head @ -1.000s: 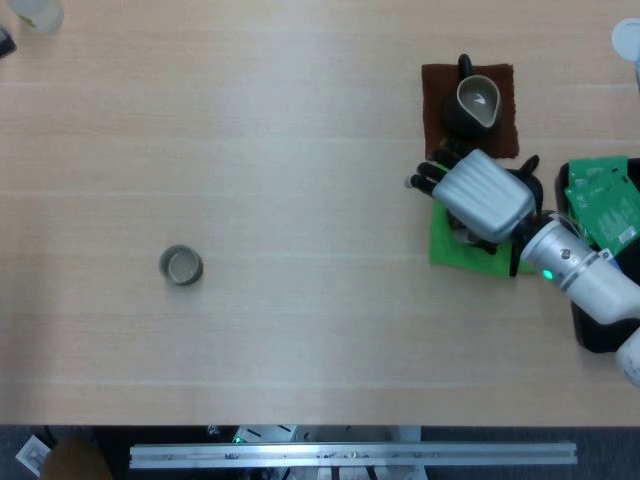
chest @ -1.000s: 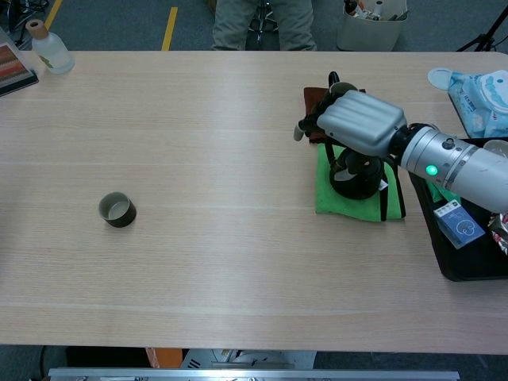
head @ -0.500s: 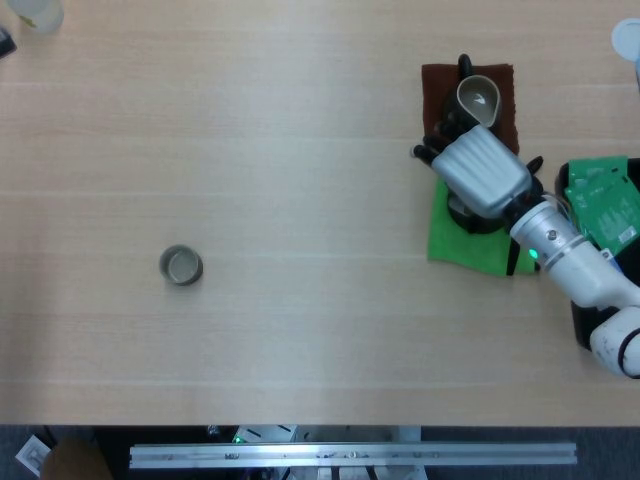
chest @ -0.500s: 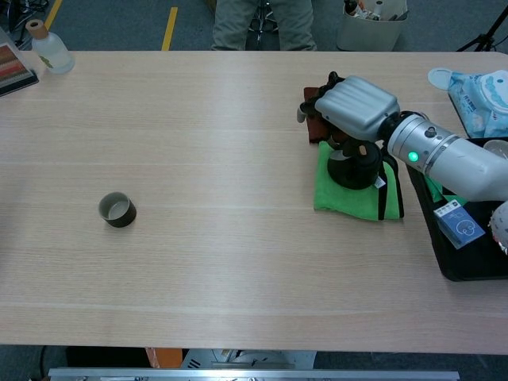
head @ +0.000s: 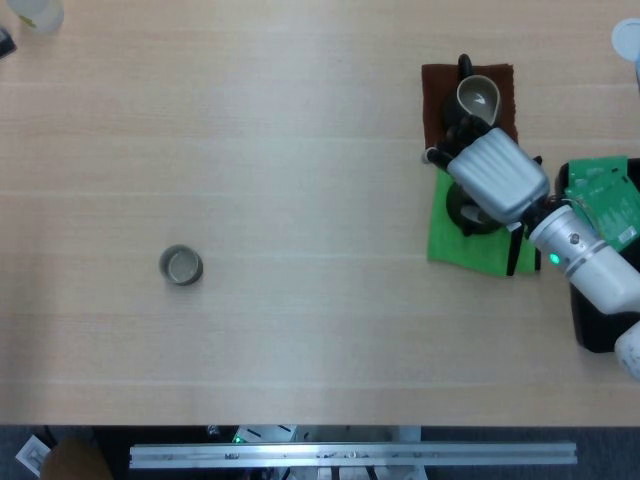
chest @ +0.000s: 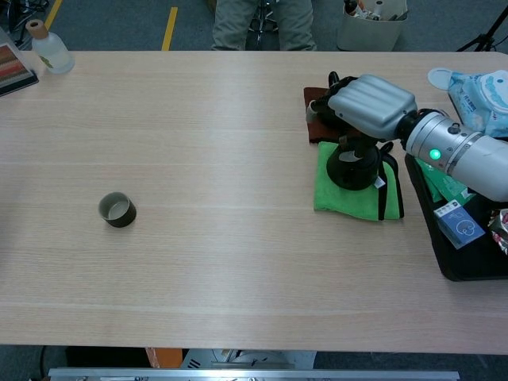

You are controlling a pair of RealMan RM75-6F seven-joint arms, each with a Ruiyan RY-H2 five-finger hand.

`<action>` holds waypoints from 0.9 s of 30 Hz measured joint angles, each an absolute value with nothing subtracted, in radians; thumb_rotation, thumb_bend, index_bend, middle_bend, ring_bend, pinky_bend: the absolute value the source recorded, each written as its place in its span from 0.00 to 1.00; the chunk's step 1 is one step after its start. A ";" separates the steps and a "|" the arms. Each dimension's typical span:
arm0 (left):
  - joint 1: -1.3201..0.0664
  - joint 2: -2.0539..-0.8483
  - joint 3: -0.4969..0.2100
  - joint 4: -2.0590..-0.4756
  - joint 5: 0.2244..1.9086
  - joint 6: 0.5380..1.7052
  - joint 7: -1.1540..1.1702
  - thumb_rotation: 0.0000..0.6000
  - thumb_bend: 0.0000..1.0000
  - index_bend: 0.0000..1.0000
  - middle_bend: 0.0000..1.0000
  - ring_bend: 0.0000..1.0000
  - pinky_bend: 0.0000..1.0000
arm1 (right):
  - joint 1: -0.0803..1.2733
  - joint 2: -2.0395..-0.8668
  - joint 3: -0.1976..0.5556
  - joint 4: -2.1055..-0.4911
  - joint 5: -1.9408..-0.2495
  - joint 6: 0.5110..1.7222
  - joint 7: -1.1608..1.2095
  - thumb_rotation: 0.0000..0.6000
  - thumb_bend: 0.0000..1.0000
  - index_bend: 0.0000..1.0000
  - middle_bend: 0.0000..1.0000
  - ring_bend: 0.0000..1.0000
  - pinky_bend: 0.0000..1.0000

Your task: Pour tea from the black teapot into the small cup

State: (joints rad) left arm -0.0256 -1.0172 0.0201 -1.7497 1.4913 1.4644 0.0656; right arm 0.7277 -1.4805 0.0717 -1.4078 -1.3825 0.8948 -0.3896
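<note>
The black teapot (head: 468, 213) (chest: 352, 167) stands on a green cloth (head: 452, 247) (chest: 349, 200) at the right of the table. My right hand (head: 497, 175) (chest: 371, 105) hovers just over the pot's back edge, covering its lid and handle. Its dark fingers reach toward the brown mat behind, and I see nothing in them. The small cup (head: 181, 266) (chest: 117, 209), a dark round one with a pale inside, sits alone far to the left. My left hand does not show in either view.
Behind the teapot a small pitcher (head: 478, 100) stands on a brown mat (head: 435, 85) (chest: 312, 99). To the right, a black tray (chest: 452, 266) holds packets. A bottle (chest: 49, 48) stands at the far left corner, and a blue-white pack (chest: 480, 89) lies at the far right.
My right hand has shifted back and to the right, from over the teapot to its back edge. The teapot has shifted slightly back; the cup has not moved.
</note>
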 measured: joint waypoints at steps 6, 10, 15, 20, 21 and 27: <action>-0.022 -1.015 0.021 -1.755 1.492 1.470 0.069 1.00 0.23 0.12 0.11 0.10 0.07 | 0.729 -1.477 0.061 -1.408 -1.376 0.881 -0.406 1.00 0.00 0.29 0.34 0.25 0.21; -0.021 -1.014 0.022 -1.756 1.491 1.470 0.070 1.00 0.23 0.12 0.11 0.10 0.07 | 0.727 -1.478 0.064 -1.405 -1.366 0.888 -0.410 1.00 0.00 0.29 0.34 0.25 0.21; -0.021 -1.015 0.021 -1.756 1.489 1.468 0.071 1.00 0.23 0.12 0.11 0.10 0.07 | 0.717 -1.453 0.075 -1.415 -1.366 0.918 -0.387 1.00 0.00 0.29 0.34 0.25 0.21; -0.023 -1.018 0.021 -1.756 1.489 1.463 0.075 1.00 0.23 0.12 0.11 0.10 0.07 | 0.710 -1.417 0.082 -1.415 -1.343 0.912 -0.366 1.00 0.00 0.29 0.34 0.25 0.21; -0.024 -1.018 0.021 -1.756 1.489 1.462 0.075 1.00 0.23 0.12 0.11 0.10 0.07 | 0.709 -1.411 0.082 -1.415 -1.340 0.905 -0.361 1.00 0.00 0.29 0.34 0.25 0.21; -0.025 -1.017 0.022 -1.764 1.493 1.461 0.080 1.00 0.23 0.12 0.11 0.10 0.07 | 0.719 -1.402 0.076 -1.404 -1.331 0.860 -0.325 1.00 0.00 0.29 0.34 0.25 0.21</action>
